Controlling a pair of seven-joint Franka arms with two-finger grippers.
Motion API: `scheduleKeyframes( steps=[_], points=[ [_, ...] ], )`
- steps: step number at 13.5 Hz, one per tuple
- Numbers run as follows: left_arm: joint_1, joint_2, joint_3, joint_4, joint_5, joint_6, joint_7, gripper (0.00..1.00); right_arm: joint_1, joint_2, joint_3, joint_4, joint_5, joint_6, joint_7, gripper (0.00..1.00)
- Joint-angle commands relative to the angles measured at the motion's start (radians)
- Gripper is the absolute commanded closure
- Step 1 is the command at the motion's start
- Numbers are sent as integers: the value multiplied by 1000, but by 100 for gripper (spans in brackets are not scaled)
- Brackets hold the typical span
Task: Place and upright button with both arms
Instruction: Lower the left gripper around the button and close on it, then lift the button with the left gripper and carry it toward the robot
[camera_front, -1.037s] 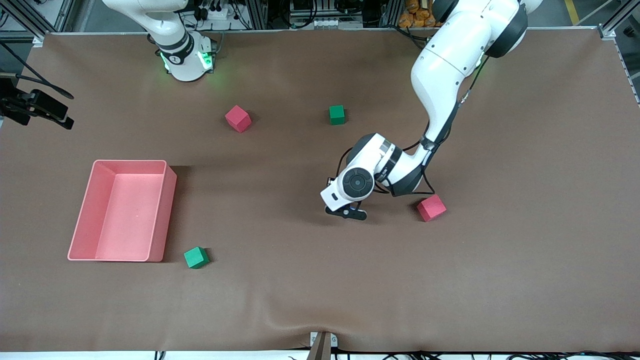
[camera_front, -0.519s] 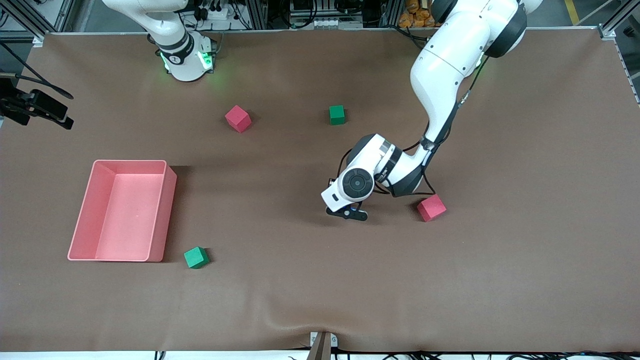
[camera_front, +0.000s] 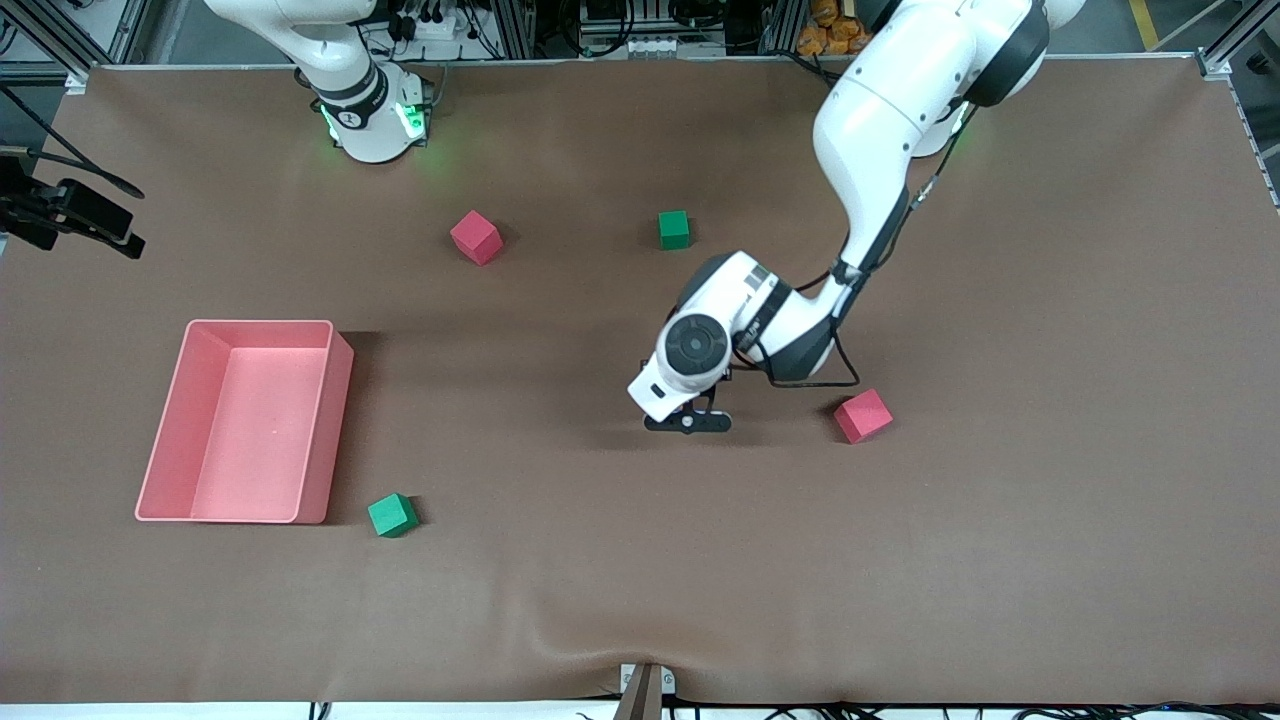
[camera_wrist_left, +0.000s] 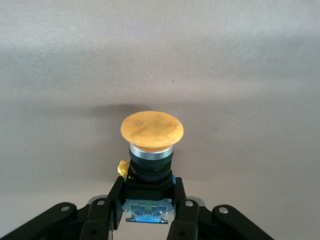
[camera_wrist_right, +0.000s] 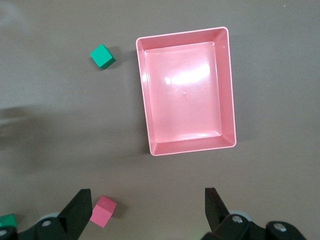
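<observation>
The button (camera_wrist_left: 152, 130) has a round orange cap, a black body and a blue rear block. My left gripper (camera_wrist_left: 148, 189) is shut on that rear block, and the cap points sideways and up. In the front view the left gripper (camera_front: 687, 421) hangs low over the table's middle, beside a red cube (camera_front: 863, 415), and its wrist hides the button. My right gripper (camera_wrist_right: 146, 200) is open and empty, high over the table near the pink bin (camera_wrist_right: 141, 95). It is at the left edge of the front view.
The pink bin (camera_front: 262, 324) stands toward the right arm's end, with a green cube (camera_front: 392, 515) beside its nearer corner. Another red cube (camera_front: 476, 237) and green cube (camera_front: 674, 229) lie nearer the robots' bases. My black right gripper (camera_front: 70, 215) juts in at the table's edge.
The left gripper finished closing on the button. Its wrist has since risen and swung a little toward the right arm's end, with the fingers turned. The right arm has not moved.
</observation>
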Motion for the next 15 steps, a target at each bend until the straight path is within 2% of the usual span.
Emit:
scheduleKeyframes(
  steps=[1, 3, 5, 8, 11, 13, 15],
  points=[
    [-85, -33, 16, -7, 136, 12, -256, 100, -4, -14, -4, -4, 15, -7, -9, 0],
    [-124, -32, 10, -7, 291, 29, -552, 100, -4, -14, -4, -4, 15, -7, -9, 0],
    [-222, -21, 16, -7, 451, 56, -785, 100, -4, -14, -4, -4, 15, -7, -9, 0],
    [-314, 8, 16, -20, 787, 56, -1131, 100, -7, -9, -2, -4, 15, -9, -9, 0],
    [-395, 37, 19, -26, 967, 56, -1355, 100, -7, -9, -2, -4, 15, -9, -9, 0],
    [-426, 48, 17, -33, 1171, 48, -1547, 100, -7, -9, -2, -4, 15, -9, -9, 0],
    [-463, 60, 20, -67, 1230, 34, -1572, 100, -9, -9, -2, -4, 15, -9, -9, 0]
  ],
)
